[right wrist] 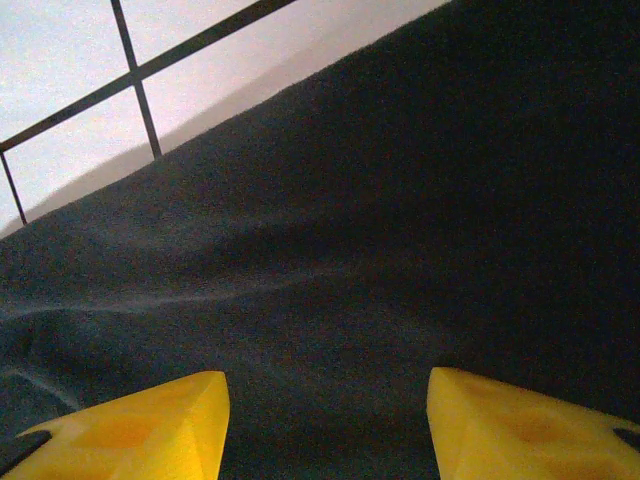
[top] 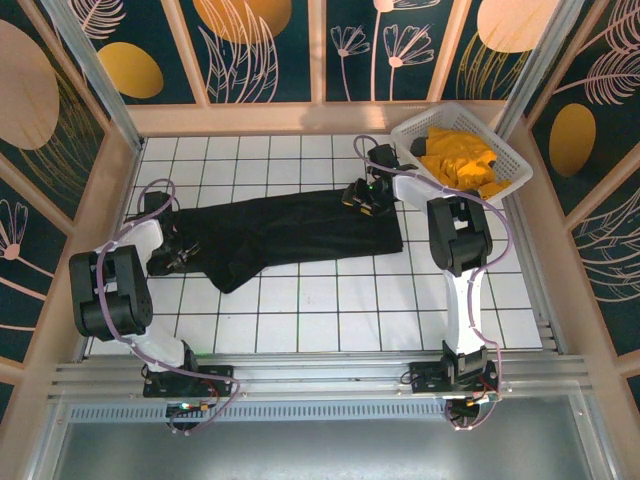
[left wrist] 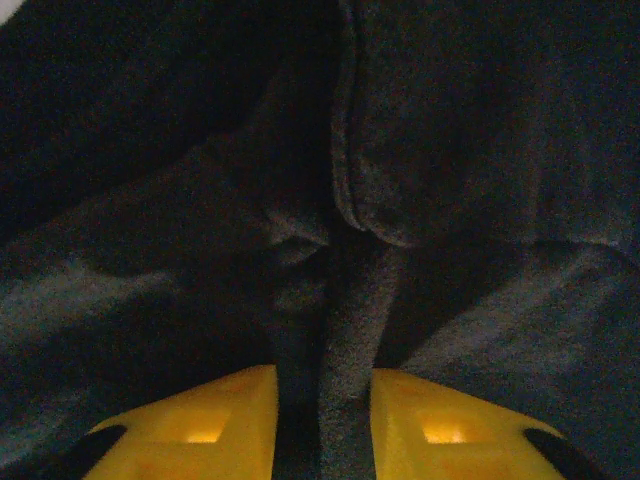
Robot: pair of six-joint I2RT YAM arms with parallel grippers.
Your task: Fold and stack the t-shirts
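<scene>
The black t-shirt [top: 300, 230] lies stretched out left to right across the white tiled table, rumpled at its left end. My left gripper [top: 185, 258] sits at that left end. In the left wrist view its yellow fingers [left wrist: 200, 420] stand close together with a ridge of the black t-shirt [left wrist: 345, 340] between them. My right gripper [top: 362, 197] rests at the shirt's far right edge. In the right wrist view the right gripper [right wrist: 327, 385] is open, its fingers wide apart just above flat black cloth [right wrist: 400, 200]. Orange-yellow t-shirts [top: 458, 160] lie bundled in the basket.
The white lattice basket [top: 512, 165] stands at the back right corner, close behind my right arm. Wooden walls frame the table on three sides. White tiles [top: 330, 320] lie bare in front of the shirt, and the table [right wrist: 60, 60] shows past its edge.
</scene>
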